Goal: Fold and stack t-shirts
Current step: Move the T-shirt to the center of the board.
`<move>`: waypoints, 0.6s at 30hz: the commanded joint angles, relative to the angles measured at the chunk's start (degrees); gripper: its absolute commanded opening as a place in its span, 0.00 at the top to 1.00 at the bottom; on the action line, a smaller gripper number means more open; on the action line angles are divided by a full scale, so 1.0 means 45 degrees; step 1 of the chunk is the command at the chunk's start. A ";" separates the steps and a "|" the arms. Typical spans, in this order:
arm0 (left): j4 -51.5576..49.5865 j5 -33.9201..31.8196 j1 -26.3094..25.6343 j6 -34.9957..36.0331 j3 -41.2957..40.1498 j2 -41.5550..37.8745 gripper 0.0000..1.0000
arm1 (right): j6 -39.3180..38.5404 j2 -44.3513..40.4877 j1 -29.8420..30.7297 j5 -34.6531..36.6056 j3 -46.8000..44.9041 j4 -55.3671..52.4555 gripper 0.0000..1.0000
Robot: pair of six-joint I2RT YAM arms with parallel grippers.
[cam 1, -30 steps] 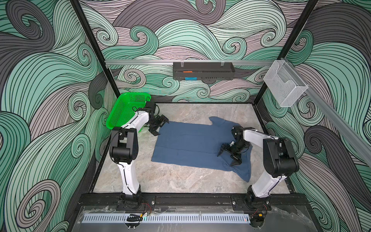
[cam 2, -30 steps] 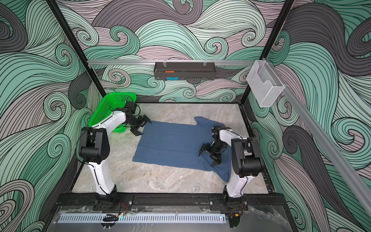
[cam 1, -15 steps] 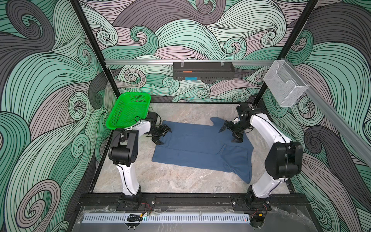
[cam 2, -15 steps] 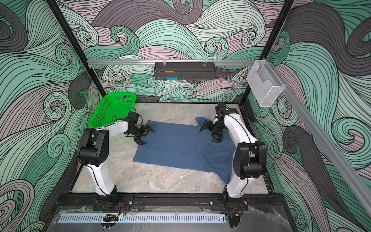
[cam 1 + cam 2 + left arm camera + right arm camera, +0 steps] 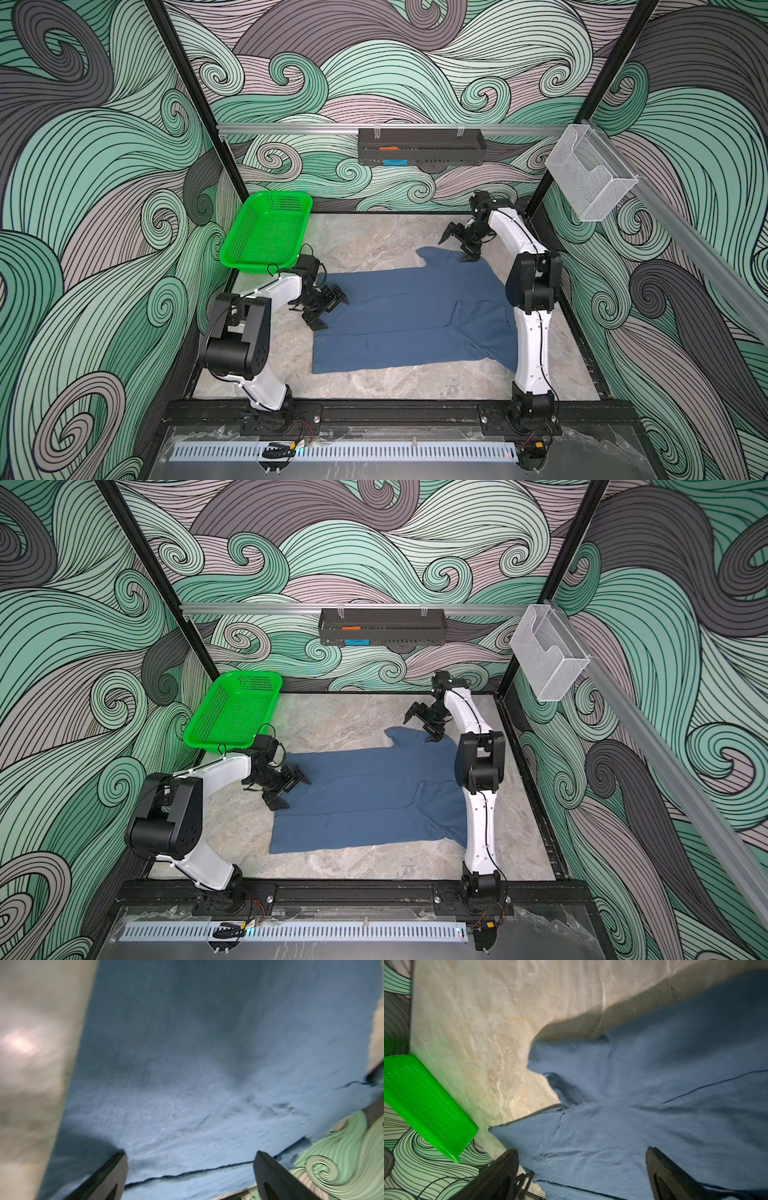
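Tabletop (image 5: 374, 386) lies bare along the front, between the arm bases and the near edge of the t-shirt (image 5: 399, 320), so there is open room on that side to bring cloth into. The slate-blue t-shirt is spread flat mid-table with its long axis running across, from the straight edge on the left to the sleeves on the right, where the right arm's column stands over the near sleeve and hides part of it. Further in, the left gripper (image 5: 326, 311) sits low at the straight left edge, jaws spread wide and holding nothing; its wrist view shows blue cloth filling the gap between the fingers (image 5: 104, 1178) and bare table just beside. Farther back, the right gripper (image 5: 455, 248) hangs over the tip of the far sleeve (image 5: 436, 259), also wide open and empty, one fingertip above the sleeve's edge; whether it touches the cloth I cannot tell. The cloth lies ahead of and below each claw, so each arm is nearer to its own end: left to the straight edge, right to the far sleeve. The likely next move is a pinch on that sleeve to fold it inward along the body. Behind the sleeve runs a band of bare table up to the back wall. The green basket (image 5: 257, 264) leans in the far left corner, just behind the left wrist, and tightens any lift on that side.
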 commanded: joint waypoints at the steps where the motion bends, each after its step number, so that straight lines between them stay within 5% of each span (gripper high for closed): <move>1: -0.1878 -0.0770 0.0154 0.0612 0.0586 -0.0497 0.01 | -0.0221 0.0378 -0.0032 -0.0271 0.0071 -0.0658 0.02; 12: -0.3856 -0.2759 0.0606 0.1813 0.6307 0.2042 0.01 | -0.0692 0.0685 0.0924 0.0624 0.1356 -0.0656 0.05; 15: -0.4073 -0.3514 0.1234 0.2237 0.7440 0.3116 0.14 | -0.0674 0.0510 0.1056 0.0666 0.1149 -0.0661 0.05; 18: -0.4743 -0.3987 0.1555 0.2763 0.8458 0.4254 0.53 | -0.0682 0.0331 0.1076 0.0673 0.0909 -0.0675 0.05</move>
